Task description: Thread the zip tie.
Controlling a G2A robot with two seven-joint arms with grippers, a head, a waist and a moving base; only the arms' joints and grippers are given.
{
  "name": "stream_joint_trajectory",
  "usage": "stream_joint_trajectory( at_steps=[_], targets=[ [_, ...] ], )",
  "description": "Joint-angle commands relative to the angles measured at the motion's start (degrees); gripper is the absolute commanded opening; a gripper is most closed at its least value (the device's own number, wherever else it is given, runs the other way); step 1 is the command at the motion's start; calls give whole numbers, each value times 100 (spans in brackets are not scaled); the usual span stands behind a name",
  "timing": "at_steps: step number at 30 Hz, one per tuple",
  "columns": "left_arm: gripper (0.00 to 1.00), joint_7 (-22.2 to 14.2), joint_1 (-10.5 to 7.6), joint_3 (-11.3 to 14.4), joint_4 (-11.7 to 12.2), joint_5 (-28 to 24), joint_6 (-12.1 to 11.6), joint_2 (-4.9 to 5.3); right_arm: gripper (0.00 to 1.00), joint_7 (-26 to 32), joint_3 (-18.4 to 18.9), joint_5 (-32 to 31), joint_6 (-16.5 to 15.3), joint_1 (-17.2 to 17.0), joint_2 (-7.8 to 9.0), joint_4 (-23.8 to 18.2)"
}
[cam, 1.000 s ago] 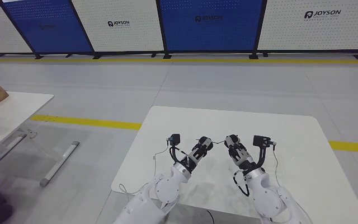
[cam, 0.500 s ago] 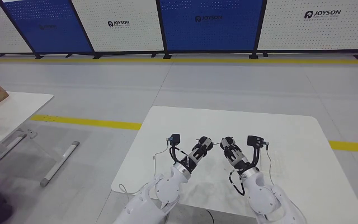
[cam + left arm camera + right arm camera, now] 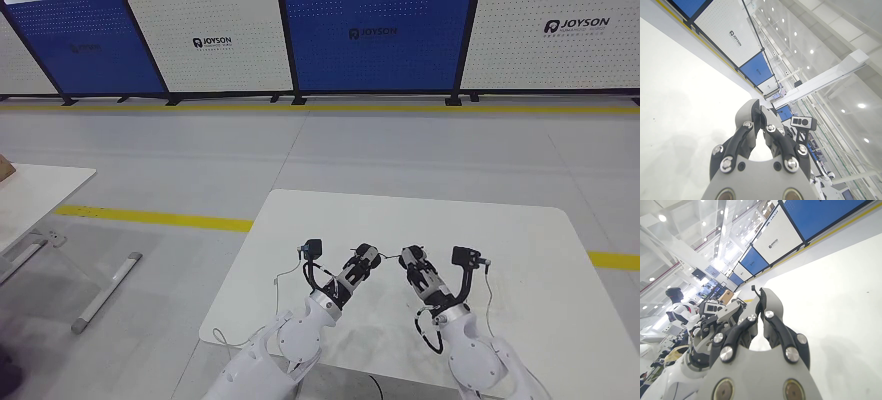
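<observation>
here, left claw point(image 3: 759, 106) and right claw point(image 3: 761, 294) angle inward, tips close together, each fully closed and pinching the zip tie point(image 3: 753, 288).

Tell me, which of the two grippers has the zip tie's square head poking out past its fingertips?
The right gripper: the zip tie sticks its square black head out beyond the shut jaws. The left gripper shows only a short black bit of it.

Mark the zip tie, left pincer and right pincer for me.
zip tie point(image 3: 753, 288), right wrist view, on its black head past the fingertips.
left pincer point(image 3: 759, 110), left wrist view, midway between its fingertips.
right pincer point(image 3: 760, 297), right wrist view, midway between its fingertips.
</observation>
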Motion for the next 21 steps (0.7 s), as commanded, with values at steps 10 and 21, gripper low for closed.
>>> stream_joint_trajectory(
  at_steps=[10, 21],
  targets=[
    [0, 0, 0, 0, 0, 0, 0, 0, 25, -26, 69, -38, -159, -90, 3, -83],
    [0, 0, 0, 0, 0, 0, 0, 0, 5, 1, 76, -285, -289, -193, 16, -125]
  ],
)
